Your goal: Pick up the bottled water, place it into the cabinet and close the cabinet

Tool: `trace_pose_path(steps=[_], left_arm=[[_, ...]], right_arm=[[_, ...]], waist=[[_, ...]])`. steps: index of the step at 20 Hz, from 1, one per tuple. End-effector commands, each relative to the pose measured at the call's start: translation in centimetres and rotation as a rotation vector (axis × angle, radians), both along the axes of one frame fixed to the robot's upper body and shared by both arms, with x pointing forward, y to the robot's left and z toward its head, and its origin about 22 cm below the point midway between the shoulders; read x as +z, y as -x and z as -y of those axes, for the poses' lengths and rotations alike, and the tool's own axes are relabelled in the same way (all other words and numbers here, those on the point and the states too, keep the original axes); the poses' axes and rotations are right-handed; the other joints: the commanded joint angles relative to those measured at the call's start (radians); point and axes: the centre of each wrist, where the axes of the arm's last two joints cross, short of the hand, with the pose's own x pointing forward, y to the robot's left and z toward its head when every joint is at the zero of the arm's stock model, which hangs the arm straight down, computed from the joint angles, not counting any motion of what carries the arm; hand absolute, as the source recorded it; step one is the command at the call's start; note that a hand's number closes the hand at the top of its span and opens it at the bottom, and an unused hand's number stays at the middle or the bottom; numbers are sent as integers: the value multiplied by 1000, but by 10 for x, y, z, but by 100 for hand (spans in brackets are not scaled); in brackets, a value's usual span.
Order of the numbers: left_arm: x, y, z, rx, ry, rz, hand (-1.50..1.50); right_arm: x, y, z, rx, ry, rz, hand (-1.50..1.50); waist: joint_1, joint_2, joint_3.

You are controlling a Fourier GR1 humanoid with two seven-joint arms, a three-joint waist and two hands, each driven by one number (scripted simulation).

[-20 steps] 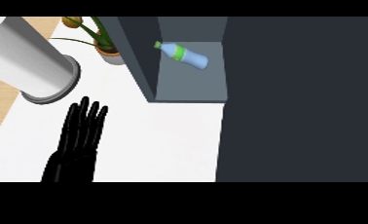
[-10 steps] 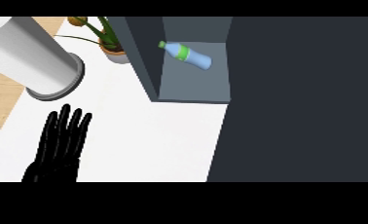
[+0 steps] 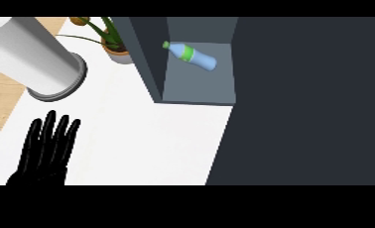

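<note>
1. Shown at the view's lower left corner: the black left hand [image 3: 45, 155], coming in from the bottom edge.
2. Held flat and open, resting.
3. Fingers [image 3: 50, 128] straight, slightly fanned, pointing toward the view's top.
4. Curled round nothing, holding nothing.

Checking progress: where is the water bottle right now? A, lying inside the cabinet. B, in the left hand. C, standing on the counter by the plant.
A: the bottled water lies on its side inside the cabinet, and the left hand is open, holding nothing.
</note>
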Motion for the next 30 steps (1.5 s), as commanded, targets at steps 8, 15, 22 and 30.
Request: trace_pose_path(steps=[8,15,22,30], left_arm=[[3,7,-17,-27,5,8,-150],[7,5,-22,-38,1,28,-150],[11,7,-23,-73,6,27,-150],[13,2,-24,-126,9,64,-150]], right_arm=[[10,-11,-38,-45,-46,37,150],[8,-20,-37,-22,-51,39,150],[0,-22,-37,8,-103,-56,150],[-32,-23,-51,288,-100,-378,150]], waist=[[29,8,-2],[52,21,-3],[76,35,-2],[133,71,-3]])
